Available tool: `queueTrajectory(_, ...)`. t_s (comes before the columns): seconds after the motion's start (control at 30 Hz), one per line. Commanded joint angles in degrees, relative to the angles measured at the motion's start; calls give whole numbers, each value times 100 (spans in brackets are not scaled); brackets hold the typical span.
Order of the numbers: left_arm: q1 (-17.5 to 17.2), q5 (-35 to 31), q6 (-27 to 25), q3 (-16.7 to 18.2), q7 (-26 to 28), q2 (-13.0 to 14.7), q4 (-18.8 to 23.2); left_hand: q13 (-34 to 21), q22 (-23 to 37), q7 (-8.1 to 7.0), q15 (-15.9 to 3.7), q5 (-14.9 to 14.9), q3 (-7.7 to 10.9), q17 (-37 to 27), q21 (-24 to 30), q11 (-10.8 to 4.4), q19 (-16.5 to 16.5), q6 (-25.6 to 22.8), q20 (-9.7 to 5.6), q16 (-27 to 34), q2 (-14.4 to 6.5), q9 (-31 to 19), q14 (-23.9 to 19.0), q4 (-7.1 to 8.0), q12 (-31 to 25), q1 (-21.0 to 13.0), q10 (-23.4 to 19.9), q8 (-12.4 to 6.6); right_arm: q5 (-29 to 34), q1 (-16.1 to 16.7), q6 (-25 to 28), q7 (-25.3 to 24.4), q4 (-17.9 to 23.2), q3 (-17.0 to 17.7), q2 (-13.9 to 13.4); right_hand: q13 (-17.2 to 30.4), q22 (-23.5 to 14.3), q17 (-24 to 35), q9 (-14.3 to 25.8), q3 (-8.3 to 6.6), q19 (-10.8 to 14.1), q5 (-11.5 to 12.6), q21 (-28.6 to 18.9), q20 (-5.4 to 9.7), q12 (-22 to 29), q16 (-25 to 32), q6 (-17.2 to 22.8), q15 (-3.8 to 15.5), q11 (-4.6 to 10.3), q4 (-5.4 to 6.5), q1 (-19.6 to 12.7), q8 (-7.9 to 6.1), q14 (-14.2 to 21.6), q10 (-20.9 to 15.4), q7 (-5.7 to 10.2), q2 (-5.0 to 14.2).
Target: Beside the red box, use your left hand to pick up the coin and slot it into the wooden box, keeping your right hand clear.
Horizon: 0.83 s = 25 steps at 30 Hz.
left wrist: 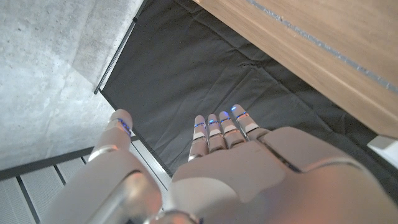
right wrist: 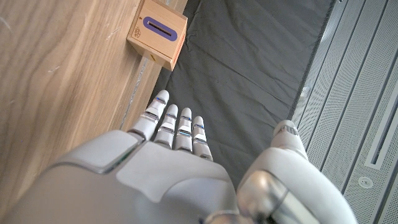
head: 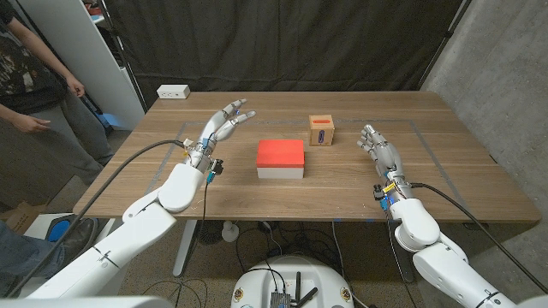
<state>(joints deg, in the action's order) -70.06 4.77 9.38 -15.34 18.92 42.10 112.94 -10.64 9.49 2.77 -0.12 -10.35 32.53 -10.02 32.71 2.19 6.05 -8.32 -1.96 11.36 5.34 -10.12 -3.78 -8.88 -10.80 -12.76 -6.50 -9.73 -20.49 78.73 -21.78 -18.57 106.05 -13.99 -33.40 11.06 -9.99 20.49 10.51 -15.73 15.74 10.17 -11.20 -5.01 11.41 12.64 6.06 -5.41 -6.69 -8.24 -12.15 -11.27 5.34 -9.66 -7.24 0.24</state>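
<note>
The red box (head: 281, 152), red on top with a white lower part, lies at the middle of the wooden table (head: 342, 192). Just behind it to the right stands the small wooden box (head: 322, 130), its purple-rimmed slot (right wrist: 158, 26) facing me. My left hand (head: 223, 127) hovers left of the red box, fingers stretched out and apart, holding nothing. In the left wrist view that hand (left wrist: 230, 162) reaches past the table's edge (left wrist: 323, 43) toward the dark curtain. My right hand (head: 382, 154) stands open right of the wooden box, apart from it, fingers straight (right wrist: 174, 127).
A white power strip (head: 172, 91) lies at the table's far left corner. A person (head: 34, 85) stands beyond the table's left side. A black curtain (head: 300, 43) hangs behind the table, and a concrete wall (head: 505, 77) rises on the right.
</note>
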Motion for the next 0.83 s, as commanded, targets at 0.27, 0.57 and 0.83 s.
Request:
queueTrajectory(0.27, -197, 1368, 966, -41, -548, -466, -720, -13, 12, 44, 19, 7, -51, -19, -74, -26, 32, 49, -192, -38, 17, -13, 82, 14, 0, 89, 81, -31, 72, -40, -342, 159, -202, -133, 79, 23, -9, -6, 18, -3, -47, -1, 27, 64, -30, -22, 7, 27, 6, 23, 38, -2, -81, 53, -232, -6)
queueTrajectory(0.57, -202, 1478, 1034, -110, -494, -599, -821, -11, 14, 45, -6, 3, -55, -16, -108, -27, -48, -69, -185, -16, -16, -11, 20, 13, -38, 106, 21, -90, 11, -87, -445, 227, -340, -171, 124, 22, -7, -11, 17, -1, -79, 0, 31, 64, -29, -26, -9, 23, -4, 24, 47, 6, -95, 65, -226, 0)
queueTrajectory(0.83, -166, 1501, 1069, -163, -533, -604, -872, -11, 15, 51, 0, -1, -52, -15, -136, -35, -96, -116, -172, -1, -45, -10, -35, 10, -63, 110, -35, -107, 26, -101, -421, 221, -352, -174, 110, 21, -7, -15, 17, -2, -81, 0, 27, 55, -24, -24, -3, 17, -10, 25, 51, 4, -95, 64, -228, 8)
